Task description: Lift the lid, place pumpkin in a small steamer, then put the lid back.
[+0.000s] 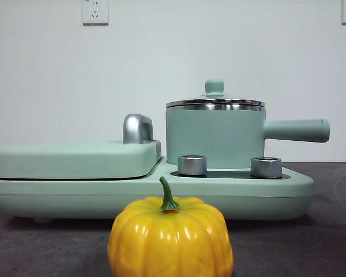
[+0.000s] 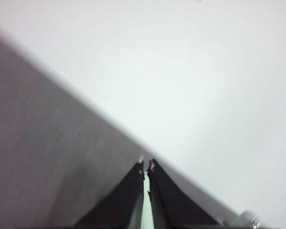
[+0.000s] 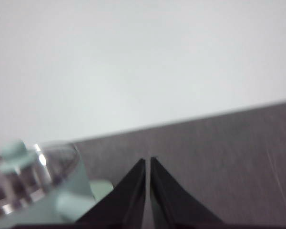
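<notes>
Your right gripper [image 3: 148, 160] has its jaws pressed nearly together with nothing between them, and it hangs above the dark table [image 3: 219, 157]. In its wrist view the lid [image 3: 35, 169] shows blurred just beside it, with the knob up, sitting on the pot [image 3: 62, 200]. So judge this arm the nearer one for the lift.

Your left gripper [image 2: 147, 164] is likewise nearly closed and empty, and its view shows table, wall and bits of the cooker, none of the task's things.

From the front, the lid [image 1: 215, 103] rests level on the pot [image 1: 213, 138], whose handle runs sideways, level with the table. The pumpkin [image 1: 170, 236] stands upright on the table in front of the cooker base [image 1: 265, 190], well apart from the pot. Neither arm shows in that view.
</notes>
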### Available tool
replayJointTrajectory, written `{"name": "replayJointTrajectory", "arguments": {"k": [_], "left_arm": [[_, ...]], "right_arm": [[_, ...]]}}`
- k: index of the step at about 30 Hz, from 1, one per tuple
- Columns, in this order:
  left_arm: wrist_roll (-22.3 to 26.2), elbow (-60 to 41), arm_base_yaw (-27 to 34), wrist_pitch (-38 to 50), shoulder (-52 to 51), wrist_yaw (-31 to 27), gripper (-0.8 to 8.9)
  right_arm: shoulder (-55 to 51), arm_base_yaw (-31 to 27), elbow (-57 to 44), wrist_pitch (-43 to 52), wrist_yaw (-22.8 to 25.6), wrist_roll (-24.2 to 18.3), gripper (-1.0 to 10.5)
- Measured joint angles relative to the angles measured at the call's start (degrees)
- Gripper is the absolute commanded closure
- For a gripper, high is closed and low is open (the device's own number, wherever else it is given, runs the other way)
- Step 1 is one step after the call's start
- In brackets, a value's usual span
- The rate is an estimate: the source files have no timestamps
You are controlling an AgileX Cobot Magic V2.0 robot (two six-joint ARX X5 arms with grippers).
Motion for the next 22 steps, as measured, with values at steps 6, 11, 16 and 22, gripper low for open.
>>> {"name": "replayJointTrajectory", "arguments": {"k": [6,11,16,22], "left_arm": [[7.8,4.1,0.0,-2.8,0.1,0.0,7.98],[12.6,11.5,0.0,-12.7,1.3,0.0,7.98],[15.0,18.0,0.0,-18.9,4.2,0.0,7.98],[16.2,24.6,0.0,-21.7,9.4,0.0,7.98]], "right_arm": [[0.0,0.0,5.5,-0.7,-0.2,-2.2,9.3],[0.8,0.0,11.2,-5.9,-0.2,-4.6,9.3],[4.1,0.0,16.4,-11.5,-0.2,-5.9,9.3],[9.1,0.0,20.6,-13.9,-0.4,-7.1,9.3]]}}
